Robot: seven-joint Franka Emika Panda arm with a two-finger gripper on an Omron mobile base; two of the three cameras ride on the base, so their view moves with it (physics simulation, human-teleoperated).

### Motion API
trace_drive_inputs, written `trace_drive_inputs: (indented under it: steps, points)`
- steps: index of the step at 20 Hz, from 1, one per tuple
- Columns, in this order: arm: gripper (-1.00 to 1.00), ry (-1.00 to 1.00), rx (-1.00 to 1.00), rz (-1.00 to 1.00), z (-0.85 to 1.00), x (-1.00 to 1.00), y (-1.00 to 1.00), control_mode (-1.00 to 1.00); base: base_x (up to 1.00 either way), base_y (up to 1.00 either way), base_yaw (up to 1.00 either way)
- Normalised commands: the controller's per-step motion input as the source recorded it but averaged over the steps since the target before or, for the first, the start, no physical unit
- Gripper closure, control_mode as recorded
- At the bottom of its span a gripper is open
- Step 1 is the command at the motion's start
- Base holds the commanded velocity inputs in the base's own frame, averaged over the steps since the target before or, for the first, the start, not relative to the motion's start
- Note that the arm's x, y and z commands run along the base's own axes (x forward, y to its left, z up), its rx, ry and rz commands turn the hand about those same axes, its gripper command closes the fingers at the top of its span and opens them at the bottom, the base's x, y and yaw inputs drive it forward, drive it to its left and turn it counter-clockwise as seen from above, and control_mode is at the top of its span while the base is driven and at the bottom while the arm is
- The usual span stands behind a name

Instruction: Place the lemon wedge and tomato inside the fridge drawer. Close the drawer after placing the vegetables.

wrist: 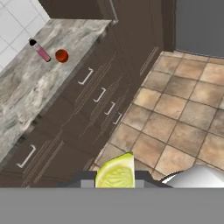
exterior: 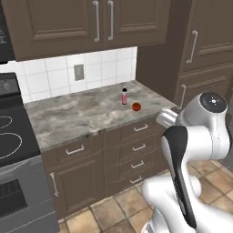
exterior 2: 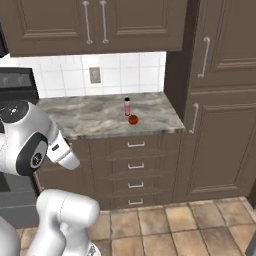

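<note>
Yellow-green lemon wedge (wrist: 116, 171): clamped between the closed gripper (wrist: 114, 183), carried above the tiled floor (wrist: 183, 122). Tomato (wrist: 61, 55): on the marble counter (wrist: 26, 87) beside a pink bottle (wrist: 40, 50), up-left in the hand view.

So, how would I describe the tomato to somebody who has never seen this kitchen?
Find the marble counter under the tiled wall. Near its right end, close to the front edge, sits the tomato: a small red-orange ball beside a slim pink bottle, which stands upright.
</note>
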Motion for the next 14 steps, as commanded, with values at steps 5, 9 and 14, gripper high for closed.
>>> trace_drive_inputs:
  steps: [5, 9, 14]
  points:
    - [1.00, 0.00, 0.00, 0.00, 0.00, 0.00, 0.00, 1.00, -0.02, 0.00, -0.37]
    - [1.00, 0.00, 0.00, 0.00, 0.00, 0.00, 0.00, 1.00, 0.02, -0.25, -0.37]
    - [1.00, 0.00, 0.00, 0.00, 0.00, 0.00, 0.00, 1.00, 0.26, -0.44, -0.39]
